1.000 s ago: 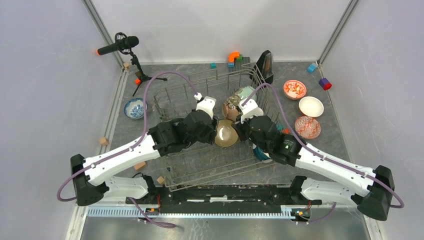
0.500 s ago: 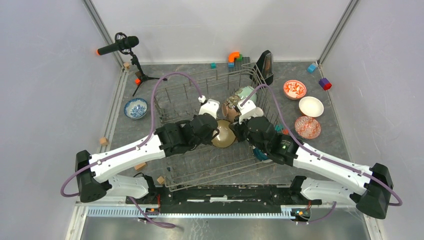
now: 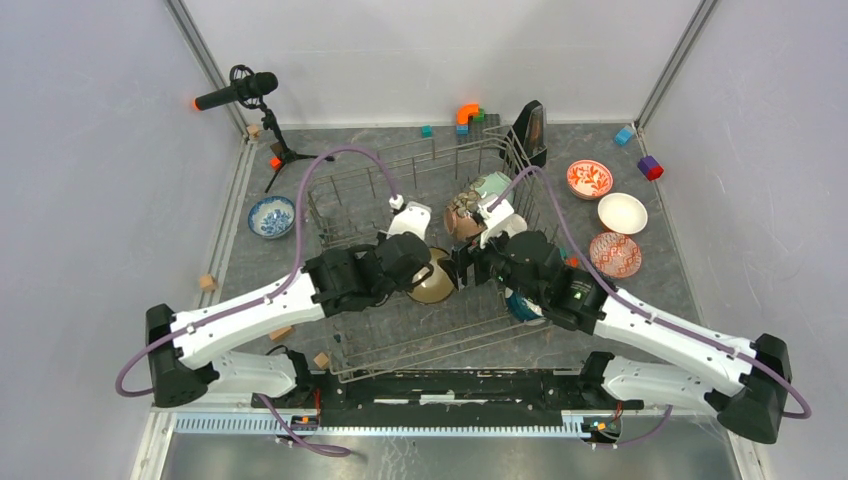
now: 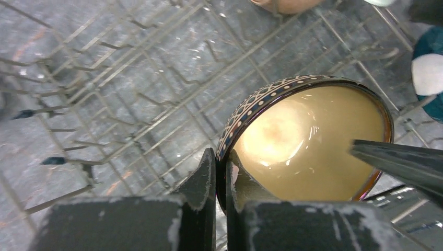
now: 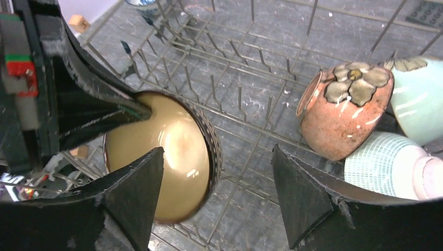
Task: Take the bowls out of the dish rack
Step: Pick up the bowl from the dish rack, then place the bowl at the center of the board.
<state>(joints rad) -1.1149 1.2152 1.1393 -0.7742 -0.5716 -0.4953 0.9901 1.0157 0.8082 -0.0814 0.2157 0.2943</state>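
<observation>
**Item 1. Left hand** (image 4: 220,162): fingers pinched on the near rim of the tan bowl (image 4: 308,136), one finger inside the rim and one outside.

**Item 2. Tan bowl:** glossy tan inside, with a dotted, patterned band outside. It is tipped on edge just ahead of my left fingertips, over the floor wires of the dish rack (image 4: 130,89).

**Item 3. Right hand** (image 5: 217,157): fingers spread wide, gripping nothing. The tan bowl sits by the finger on the side toward my left hand. I cannot tell whether that finger touches it.

**Item 4. Dish rack:** grey wire with upright tines. It lies beneath both hands.

**Item 5. Bowls in the rack, past my right fingertips on the outer side:**
- Pink bowl with a flower (image 5: 345,115), on its side.
- Mint bowl (image 5: 423,99), just beside the pink bowl.
- White ribbed bowl (image 5: 386,162), nearest my outer finger.
- Teal bowl with a white base (image 4: 428,73), beyond the tan bowl as seen from my left hand.

**Item 6. Bowls on the table outside the rack:**
- Well off to the right of my right hand: red floral bowl (image 3: 589,179), white bowl (image 3: 622,212) and red lattice bowl (image 3: 615,254).
- Well off to the left of my left hand: blue-and-white bowl (image 3: 271,216).
</observation>
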